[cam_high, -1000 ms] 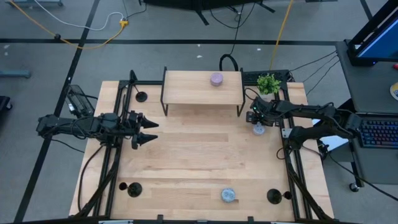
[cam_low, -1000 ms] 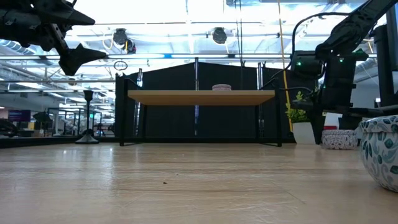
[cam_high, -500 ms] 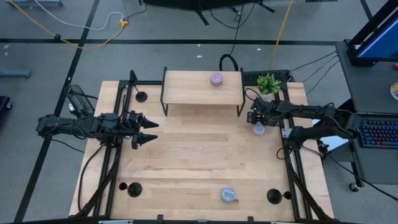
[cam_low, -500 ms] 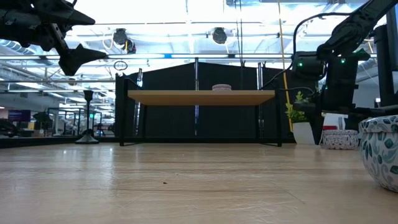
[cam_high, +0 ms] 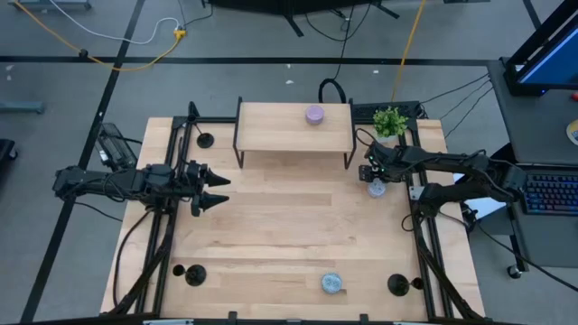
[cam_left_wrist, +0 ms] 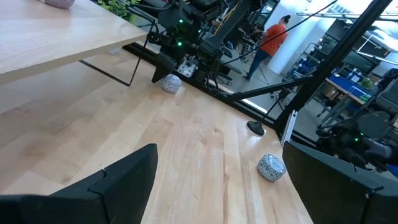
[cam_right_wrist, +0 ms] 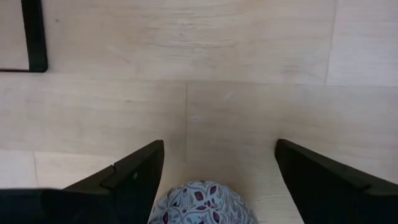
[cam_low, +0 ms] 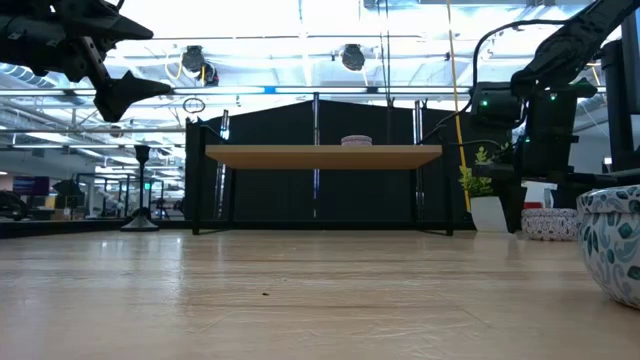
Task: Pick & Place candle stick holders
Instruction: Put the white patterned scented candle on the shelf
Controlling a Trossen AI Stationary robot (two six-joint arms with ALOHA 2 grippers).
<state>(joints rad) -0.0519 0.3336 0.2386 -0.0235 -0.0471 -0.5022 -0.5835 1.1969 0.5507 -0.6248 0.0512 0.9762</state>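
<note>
While the big room with its bright lights and a person (cam_left_wrist: pixel 273 38) in an orange top lies far off behind, the wooden table (cam_high: pixel 289 226) is where the job waits. At its back edge stands a low shelf (cam_high: pixel 293 131) with a small purple thing (cam_high: pixel 313 115) on top. The left claw (cam_high: pixel 226 191) hangs above the table with its two fingers spread wide and nothing in them. The right claw (cam_right_wrist: pixel 219 149) points straight down, also spread wide, and right under it sits a little spotted pot (cam_high: pixel 376 188). I think it grips nothing. None of the three black candle stick holders is picked up yet. The nearest one (cam_high: pixel 205 140) stands just off to the side of the left claw, toward the shelf leg and a bit behind its fingertips. It stands straight up, with its thin stem rising from a flat round base. I think the left claw should go for it, turning sideways and then coming down around the stem. A second holder (cam_high: pixel 190 273) stands on the left claw's other side, farther off. The third (cam_high: pixel 397 285) is well away from the right claw, by the front corner. Another spotted pot (cam_high: pixel 331 283) sits along that front edge, between those two.
</note>
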